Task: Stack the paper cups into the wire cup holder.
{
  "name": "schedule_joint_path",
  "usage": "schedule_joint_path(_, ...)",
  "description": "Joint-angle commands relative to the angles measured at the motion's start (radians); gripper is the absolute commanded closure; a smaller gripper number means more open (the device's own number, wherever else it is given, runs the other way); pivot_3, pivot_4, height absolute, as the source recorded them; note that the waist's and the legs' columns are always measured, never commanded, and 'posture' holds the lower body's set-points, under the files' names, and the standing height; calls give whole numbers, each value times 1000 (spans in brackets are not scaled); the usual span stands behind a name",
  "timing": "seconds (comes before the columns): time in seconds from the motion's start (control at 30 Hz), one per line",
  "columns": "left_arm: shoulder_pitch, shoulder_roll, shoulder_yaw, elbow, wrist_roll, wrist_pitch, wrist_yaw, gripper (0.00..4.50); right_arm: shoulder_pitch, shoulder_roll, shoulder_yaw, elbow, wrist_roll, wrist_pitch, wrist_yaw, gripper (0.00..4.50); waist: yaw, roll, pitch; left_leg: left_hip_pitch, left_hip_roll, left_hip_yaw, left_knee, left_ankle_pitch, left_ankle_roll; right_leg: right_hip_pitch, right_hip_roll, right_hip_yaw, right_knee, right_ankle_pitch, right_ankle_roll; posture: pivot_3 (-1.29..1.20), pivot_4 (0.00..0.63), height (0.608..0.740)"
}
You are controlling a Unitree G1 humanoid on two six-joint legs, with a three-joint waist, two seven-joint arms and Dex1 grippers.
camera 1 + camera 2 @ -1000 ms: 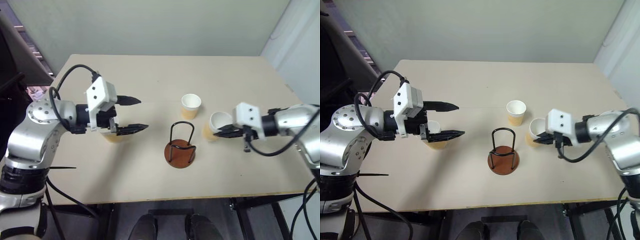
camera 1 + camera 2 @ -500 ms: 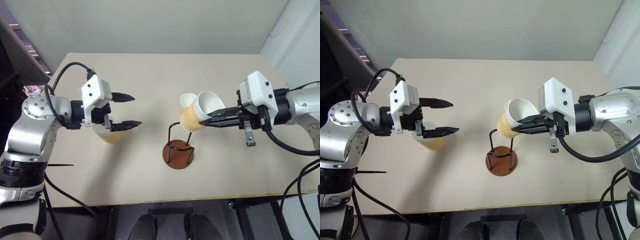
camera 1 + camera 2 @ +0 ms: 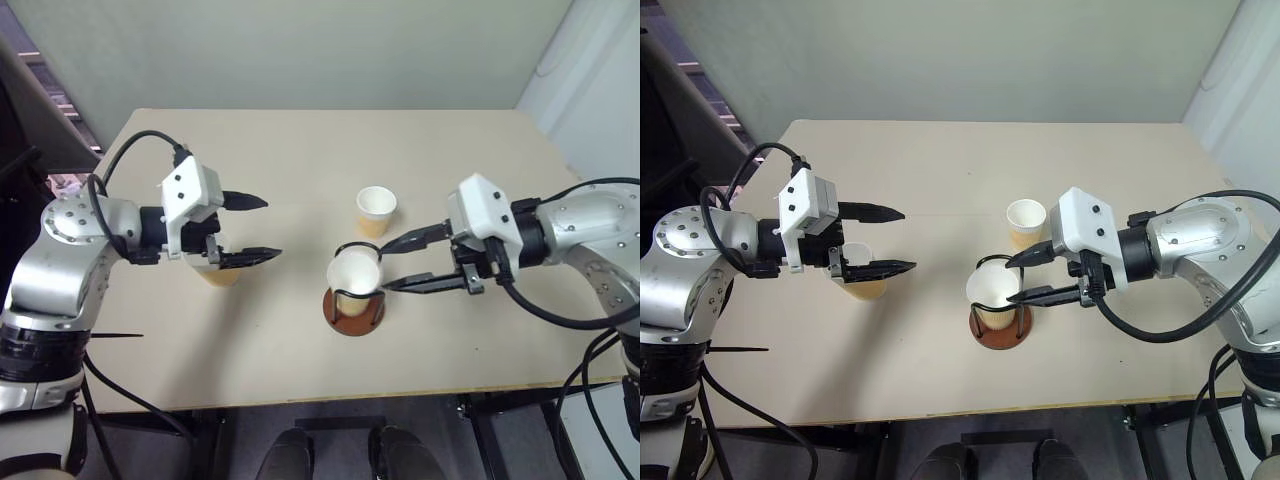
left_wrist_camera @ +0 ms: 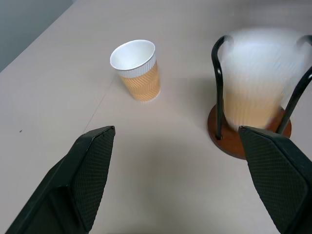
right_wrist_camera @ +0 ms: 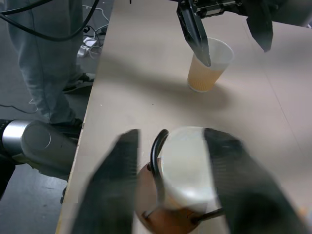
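One paper cup (image 3: 353,280) stands upright inside the wire cup holder (image 3: 352,312), whose black loops rise from a reddish-brown disc at the table's middle. My right gripper (image 3: 388,267) is open, its fingertips just beside that cup's right side, one on each side of the rim. A second paper cup (image 3: 376,210) stands on the table just behind the holder. The third paper cup (image 3: 220,272) stands at the left, directly under my left gripper (image 3: 272,228), which hovers open above it with nothing between its fingers (image 4: 83,180).
The beige table (image 3: 300,150) has its front edge close to the holder. A grey wall runs behind it. A person's legs (image 5: 44,58) stand on the floor beside the table's front edge, among cables.
My right gripper carried its cup left over the holder, lowered it inside the wire loops and opened. The left gripper has stayed in place, open.
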Motion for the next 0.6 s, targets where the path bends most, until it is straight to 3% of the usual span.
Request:
schedule_joint_path(0.03,-2,20,39,-47,-14,7,9,149,-33,-2,-18,53,-46,-72,12,1003,0,0,0,0,0,0,0,0,0,0,0,0,0,0,0,0,150,740)
schedule_joint_path(0.1,4,23,46,-57,-20,14,11,149,-79,20,-11,175,-117,-149,-5,319,-1,0,0,0,0,0,0,0,0,0,0,0,1,0,0,0,150,740)
schedule_joint_path(0.17,7,26,50,-59,-22,16,13,149,-128,51,14,296,-194,-214,-32,319,-3,0,0,1,0,0,1,0,0,0,0,0,1,1,-1,0,150,740)
schedule_joint_path(0.3,4,23,37,-18,46,-21,64,149,-290,207,139,756,-439,-443,-126,319,-14,0,0,3,3,0,0,0,0,-2,0,0,2,4,-6,0,150,740)
schedule_joint_path(0.6,-20,-98,-30,4,156,-4,257,149,-437,405,210,1273,-645,-759,-148,319,-6,1,0,-8,8,-2,-3,5,-8,-15,3,-2,3,7,-10,0,150,740)
